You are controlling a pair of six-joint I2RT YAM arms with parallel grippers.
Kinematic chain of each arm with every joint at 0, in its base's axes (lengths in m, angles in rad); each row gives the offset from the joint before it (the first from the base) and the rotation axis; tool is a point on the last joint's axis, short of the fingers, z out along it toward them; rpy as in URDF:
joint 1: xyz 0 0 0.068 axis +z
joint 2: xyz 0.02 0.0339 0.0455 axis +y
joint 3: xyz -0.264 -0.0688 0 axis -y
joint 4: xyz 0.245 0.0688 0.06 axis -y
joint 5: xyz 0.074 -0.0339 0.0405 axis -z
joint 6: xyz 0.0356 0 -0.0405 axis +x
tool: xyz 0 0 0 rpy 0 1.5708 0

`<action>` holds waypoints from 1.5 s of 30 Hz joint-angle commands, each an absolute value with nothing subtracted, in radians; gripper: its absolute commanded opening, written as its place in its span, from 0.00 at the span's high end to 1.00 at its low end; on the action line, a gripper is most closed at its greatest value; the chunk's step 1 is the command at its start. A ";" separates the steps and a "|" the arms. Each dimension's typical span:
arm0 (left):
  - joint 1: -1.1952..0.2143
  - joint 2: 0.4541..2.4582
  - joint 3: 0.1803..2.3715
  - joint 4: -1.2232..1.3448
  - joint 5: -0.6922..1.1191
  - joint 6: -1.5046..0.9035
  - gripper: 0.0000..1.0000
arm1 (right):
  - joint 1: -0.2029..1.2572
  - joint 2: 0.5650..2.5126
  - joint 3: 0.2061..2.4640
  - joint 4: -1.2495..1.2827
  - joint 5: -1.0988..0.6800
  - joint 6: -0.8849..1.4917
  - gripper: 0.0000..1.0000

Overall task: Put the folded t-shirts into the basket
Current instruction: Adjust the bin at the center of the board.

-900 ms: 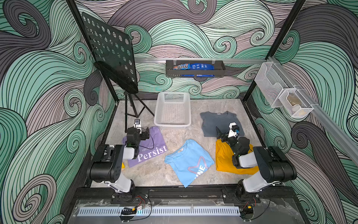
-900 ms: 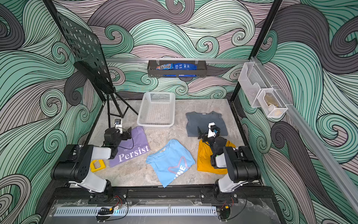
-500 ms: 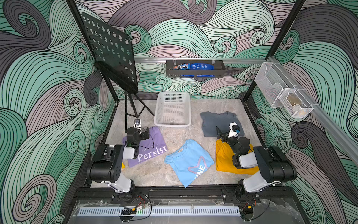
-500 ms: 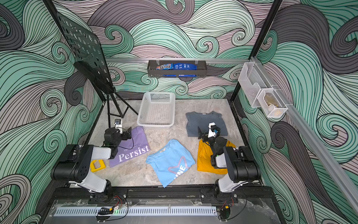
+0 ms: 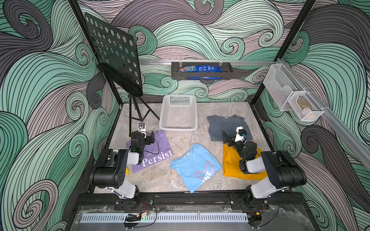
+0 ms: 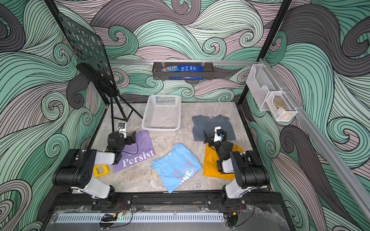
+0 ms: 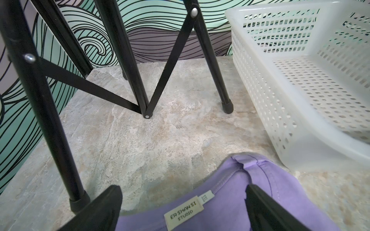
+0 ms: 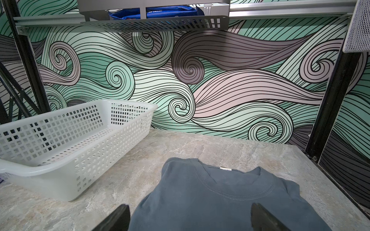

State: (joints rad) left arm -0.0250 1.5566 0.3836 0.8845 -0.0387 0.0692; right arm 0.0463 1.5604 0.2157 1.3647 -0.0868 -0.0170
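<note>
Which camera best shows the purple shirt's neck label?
Left wrist view: the label is close and readable, ER SHAN SI STUDIO. Both top views show the lavender shirt, but the left arm hides its label; the right wrist view lacks it.

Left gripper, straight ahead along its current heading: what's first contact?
Likely the bare tabletop past the lavender tee, whose collar lies below the open jaws of the left gripper, or the legs of the music stand. Depth is unclear.
</note>
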 commanded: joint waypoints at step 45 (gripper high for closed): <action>-0.211 1.933 1.478 -0.589 0.116 0.235 0.71 | 0.133 1.490 0.895 -0.010 -0.505 -0.293 0.02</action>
State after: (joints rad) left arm -0.2035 1.9060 1.4452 -0.5125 0.1421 0.1955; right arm 0.1417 1.4750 0.8646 0.0093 -0.4831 -0.2722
